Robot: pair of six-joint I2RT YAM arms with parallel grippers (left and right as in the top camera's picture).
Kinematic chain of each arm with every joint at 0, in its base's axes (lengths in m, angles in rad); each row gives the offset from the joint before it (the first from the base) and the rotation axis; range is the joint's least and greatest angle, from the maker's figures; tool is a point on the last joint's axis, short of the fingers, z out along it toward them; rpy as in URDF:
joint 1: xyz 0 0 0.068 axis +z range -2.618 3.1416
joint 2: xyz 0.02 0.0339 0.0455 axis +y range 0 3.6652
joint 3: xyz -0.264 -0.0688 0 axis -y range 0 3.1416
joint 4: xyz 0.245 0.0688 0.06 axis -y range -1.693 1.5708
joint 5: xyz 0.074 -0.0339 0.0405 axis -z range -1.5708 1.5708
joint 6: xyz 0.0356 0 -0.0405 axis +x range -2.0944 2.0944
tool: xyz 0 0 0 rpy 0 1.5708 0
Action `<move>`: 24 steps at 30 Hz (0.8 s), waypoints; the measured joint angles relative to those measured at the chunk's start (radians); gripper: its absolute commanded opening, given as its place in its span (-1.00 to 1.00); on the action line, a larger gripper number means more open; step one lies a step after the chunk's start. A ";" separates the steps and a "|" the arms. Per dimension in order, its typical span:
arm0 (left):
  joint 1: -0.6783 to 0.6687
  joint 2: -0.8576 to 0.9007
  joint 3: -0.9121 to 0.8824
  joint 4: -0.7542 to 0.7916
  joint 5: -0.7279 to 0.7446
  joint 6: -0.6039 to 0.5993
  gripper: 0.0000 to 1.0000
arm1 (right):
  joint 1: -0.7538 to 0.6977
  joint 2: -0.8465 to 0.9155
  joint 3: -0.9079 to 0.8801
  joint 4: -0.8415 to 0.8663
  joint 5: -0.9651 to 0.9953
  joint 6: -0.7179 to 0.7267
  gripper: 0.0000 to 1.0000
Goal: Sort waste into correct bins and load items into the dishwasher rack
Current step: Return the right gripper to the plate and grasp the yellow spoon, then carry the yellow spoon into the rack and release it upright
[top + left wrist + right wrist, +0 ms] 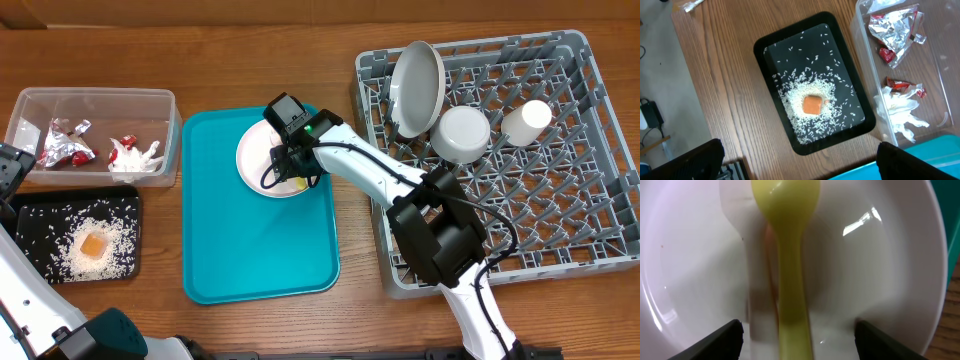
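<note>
My right gripper (800, 342) is open low over a white plate (880, 280) on the teal tray (260, 250). A yellow spoon (790, 280) lies between its fingers with a white plastic utensil (760, 305) beside it, and neither finger touches them. My left gripper (802, 165) is open and empty above the table's left side. The black tray (765, 50) in front of it holds loose rice (795, 95) and an orange cube (813, 105). The clear tub (95, 97) holds foil wrappers (895, 30), a red packet (900, 86) and a white napkin (900, 107).
The grey dishwasher rack (560, 220) fills the right side. It holds an upright pale plate (417, 88), an upturned white bowl (462, 133) and a white cup (527, 120). The right arm reaches from the rack's front corner across the teal tray.
</note>
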 measured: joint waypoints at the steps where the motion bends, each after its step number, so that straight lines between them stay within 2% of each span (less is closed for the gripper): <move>1: 0.000 0.000 0.000 0.000 0.000 0.000 1.00 | 0.000 0.000 0.000 0.001 0.004 0.000 0.48; 7: 0.000 0.000 0.000 0.000 0.000 0.000 0.99 | 0.000 0.000 0.000 0.012 0.008 0.002 0.33; 11: 0.000 0.000 0.000 0.000 0.000 0.000 0.99 | -0.001 0.001 0.000 0.016 0.008 0.002 0.13; 24: 0.000 0.000 0.000 0.000 0.000 0.000 1.00 | -0.009 0.003 0.000 0.005 0.039 0.003 0.10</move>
